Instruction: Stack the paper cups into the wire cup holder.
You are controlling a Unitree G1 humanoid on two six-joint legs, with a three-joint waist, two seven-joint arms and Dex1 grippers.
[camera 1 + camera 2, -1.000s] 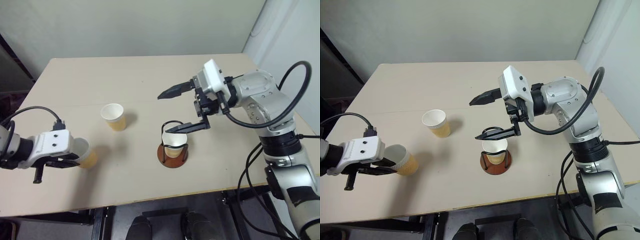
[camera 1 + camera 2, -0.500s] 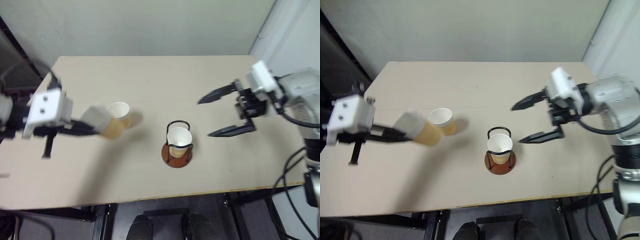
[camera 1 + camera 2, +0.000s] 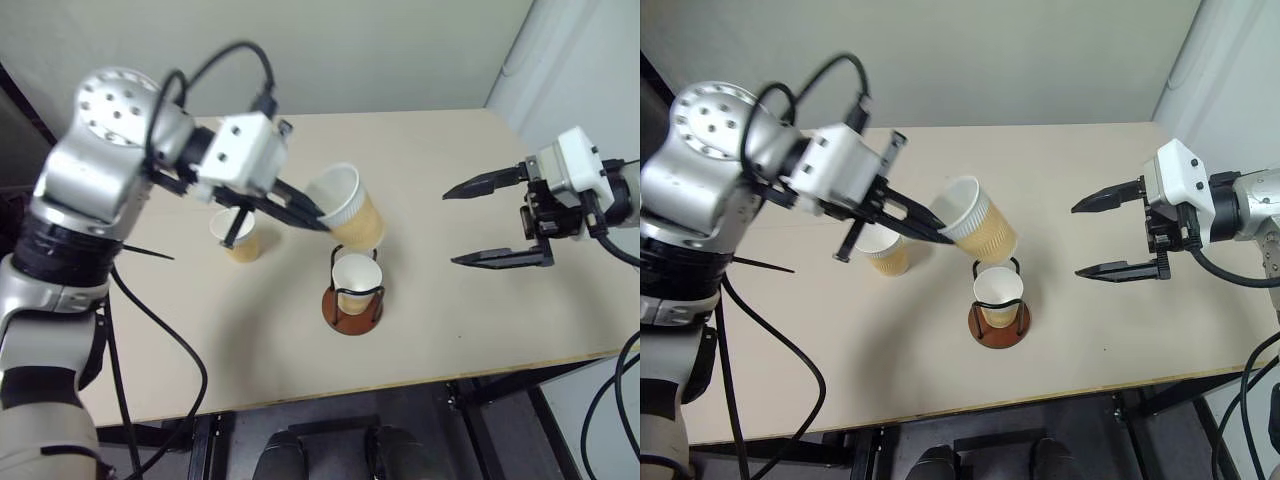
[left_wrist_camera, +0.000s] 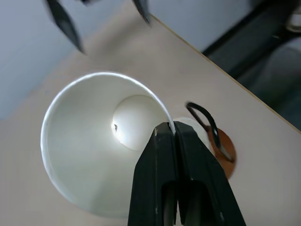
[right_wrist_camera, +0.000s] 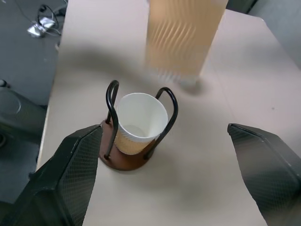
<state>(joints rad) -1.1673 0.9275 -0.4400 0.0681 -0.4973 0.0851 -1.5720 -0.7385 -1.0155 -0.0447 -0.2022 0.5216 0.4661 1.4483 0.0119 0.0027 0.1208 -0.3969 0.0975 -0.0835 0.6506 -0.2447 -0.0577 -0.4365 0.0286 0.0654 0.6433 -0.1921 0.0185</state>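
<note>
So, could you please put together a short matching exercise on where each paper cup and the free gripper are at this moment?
Things:
1. Tilted cup
2. Cup in the holder
3. Third cup
4. Right gripper

States:
A. standing on the table, partly behind the left gripper
B. fingers spread, holding nothing
C. seated upright inside the wire cup holder
D. pinched at the rim, held in the air above the holder

Pairs: 1-D, 2-C, 3-A, 4-B

Left claw [image 4: 173,129] pinches a paper cup's [image 4: 94,146] white rim; wire cup holder [image 4: 217,143] just beyond
</note>
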